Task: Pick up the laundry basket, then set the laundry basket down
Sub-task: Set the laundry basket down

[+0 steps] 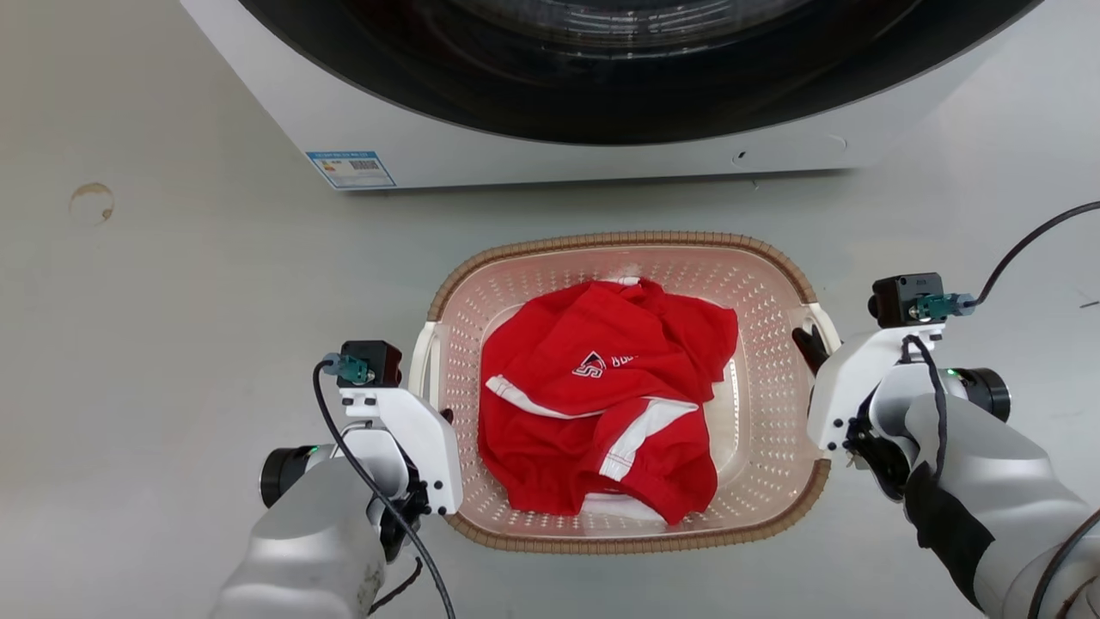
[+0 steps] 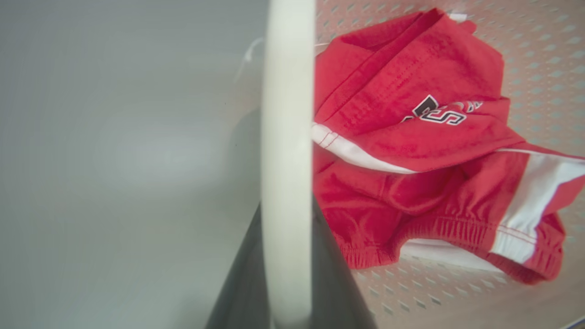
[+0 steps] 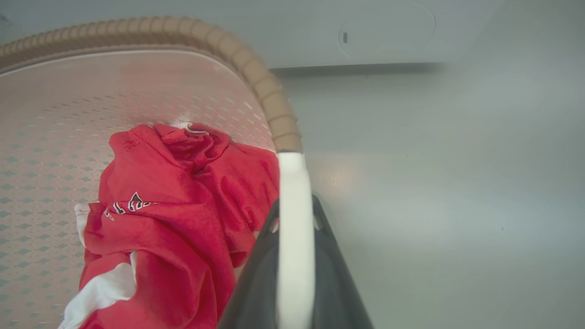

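The washer (image 1: 550, 129) is cut off at the top, so only its white lower front and the dark curve of its door show. The print on the blue sticker (image 1: 351, 168) near its lower left corner is too small to read. The laundry basket (image 1: 619, 242) is just in front of the washer, over the grey floor (image 1: 155, 344); I cannot tell whether its bottom rests on the floor or hangs just above it. A crumpled red garment (image 1: 601, 387) with white stripes covers the middle of the basket's bottom and reaches towards its near edge. The garment's logo is folded over and only partly legible. The left gripper (image 1: 440, 411) sits at the basket's left edge, mostly hidden behind its own white wrist housing. The left wrist view shows its two dark fingers (image 2: 336, 283) closed on either side of the white left handle (image 2: 285, 114), all blurred by closeness. The right gripper (image 1: 812, 344) is at the basket's right edge, one dark fingertip peeking over the rim. The right wrist view shows its fingers (image 3: 256, 283) clamped around the white right handle (image 3: 293, 214), just where the brown woven rim ends. Both pale forearms come in from the bottom corners of the head view, angled inward, with the wrists about level with the rim. Black cables (image 1: 378, 499) loop off the small cameras on the wrists. The right forearm is cut off at the lower right corner.
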Available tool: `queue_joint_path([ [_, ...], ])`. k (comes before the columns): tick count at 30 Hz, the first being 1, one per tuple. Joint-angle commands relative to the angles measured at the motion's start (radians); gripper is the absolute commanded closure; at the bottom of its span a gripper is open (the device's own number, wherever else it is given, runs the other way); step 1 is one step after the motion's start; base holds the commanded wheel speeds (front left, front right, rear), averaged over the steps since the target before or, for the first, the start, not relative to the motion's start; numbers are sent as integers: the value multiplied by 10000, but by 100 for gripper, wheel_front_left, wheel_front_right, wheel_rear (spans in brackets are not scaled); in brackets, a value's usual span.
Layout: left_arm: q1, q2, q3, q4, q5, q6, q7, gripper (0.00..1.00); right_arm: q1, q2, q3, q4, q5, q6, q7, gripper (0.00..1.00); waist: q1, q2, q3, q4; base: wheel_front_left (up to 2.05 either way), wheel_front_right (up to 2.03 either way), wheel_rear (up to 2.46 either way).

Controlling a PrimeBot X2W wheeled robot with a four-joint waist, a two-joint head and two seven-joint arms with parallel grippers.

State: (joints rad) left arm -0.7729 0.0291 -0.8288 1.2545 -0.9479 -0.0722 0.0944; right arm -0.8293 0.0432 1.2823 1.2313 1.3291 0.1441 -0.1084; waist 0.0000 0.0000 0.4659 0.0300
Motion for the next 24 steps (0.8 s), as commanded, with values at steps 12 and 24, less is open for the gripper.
queue_joint_path([
  [12,-1127,1023,154,363,232,361,-516,100,-968,-935,-192,559,-134,-134,-840,100,0,0,1926,64,0,0,0],
  [24,-1903,872,213,363,207,444,-1056,100,-1577,-935,-207,229,-139,-134,-1160,100,0,0,3268,110,0,0,0],
])
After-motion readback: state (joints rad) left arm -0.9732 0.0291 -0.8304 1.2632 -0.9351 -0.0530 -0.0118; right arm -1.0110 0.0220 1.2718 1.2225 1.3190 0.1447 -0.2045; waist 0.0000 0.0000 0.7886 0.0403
